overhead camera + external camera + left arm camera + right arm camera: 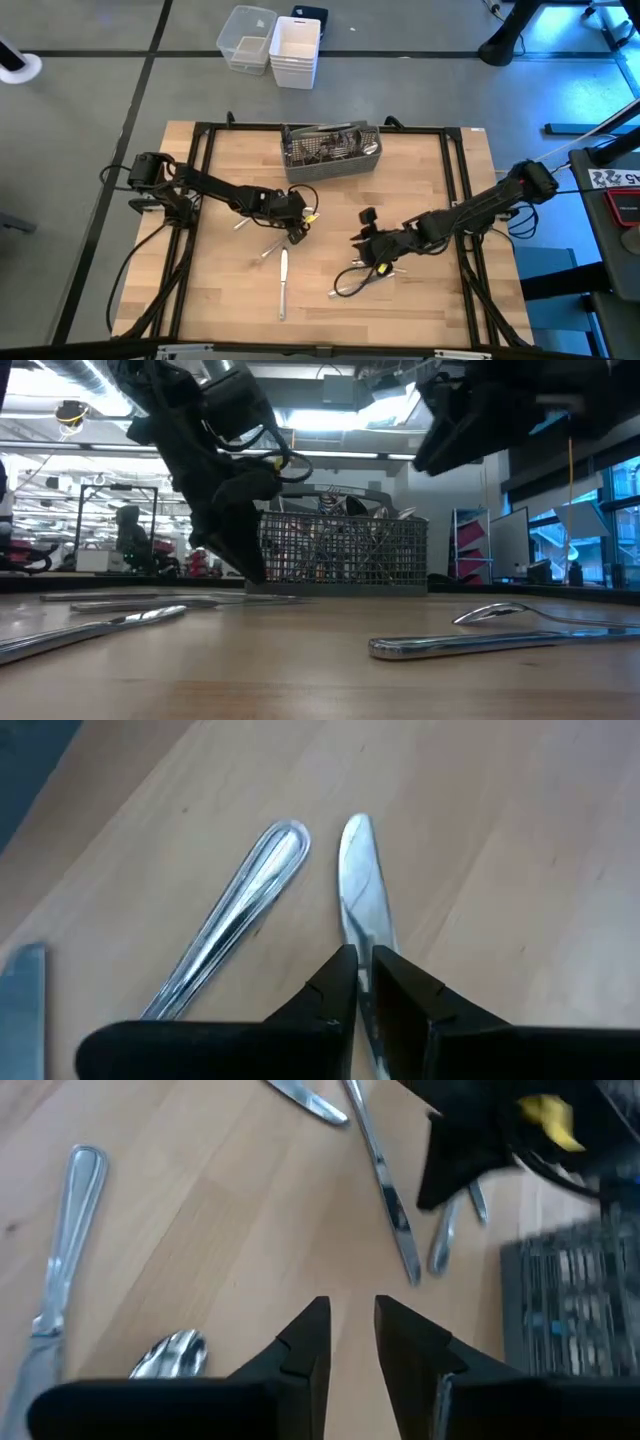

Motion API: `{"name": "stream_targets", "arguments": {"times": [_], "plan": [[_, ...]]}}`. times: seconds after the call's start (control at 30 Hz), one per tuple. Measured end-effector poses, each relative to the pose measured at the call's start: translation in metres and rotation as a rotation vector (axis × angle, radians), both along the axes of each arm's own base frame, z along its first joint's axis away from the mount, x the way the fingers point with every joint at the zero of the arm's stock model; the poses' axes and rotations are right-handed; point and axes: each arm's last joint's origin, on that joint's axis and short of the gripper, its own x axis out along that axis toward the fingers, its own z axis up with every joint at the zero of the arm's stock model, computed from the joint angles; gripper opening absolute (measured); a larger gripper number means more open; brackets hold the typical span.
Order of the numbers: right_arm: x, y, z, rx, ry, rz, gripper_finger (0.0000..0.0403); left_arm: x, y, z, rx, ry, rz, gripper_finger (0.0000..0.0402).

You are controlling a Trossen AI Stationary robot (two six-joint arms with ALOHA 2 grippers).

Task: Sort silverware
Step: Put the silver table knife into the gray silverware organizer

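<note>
Left claw (240, 555) down at table (300, 670) before mesh caddy (345, 550); knife (480, 644), spoon (495, 614) lying right foreground.

Caddy (345, 550) contents blurred, perhaps silverware (330, 505); knife (362, 890) handle behind left gripper (362, 975).

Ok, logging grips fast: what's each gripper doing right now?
Left gripper: shut on a knife lying on the table.
Right gripper: open, holding nothing.

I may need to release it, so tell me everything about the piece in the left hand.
The piece is slim, shiny silver metal with a rounded, flat end pointing away from the wrist. It lies low against the wooden table, beside a second handle without touching it. The left hand is shut on it, fingers pinching its sides.
</note>
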Motion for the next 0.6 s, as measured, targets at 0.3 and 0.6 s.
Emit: {"name": "stream_targets", "arguments": {"times": [0.3,0.6], "plan": [[0.044,-0.023,-0.043,-0.08,0.001,0.042,0.0083,-0.012,-0.011,0.01,-0.148,0.05,-0.025,0.0025],[0.085,-0.07,-0.076,0.029,-0.124,0.111,0.0083,-0.038,-0.036,0.019,-0.197,0.205,0.02,0.0017]]}}
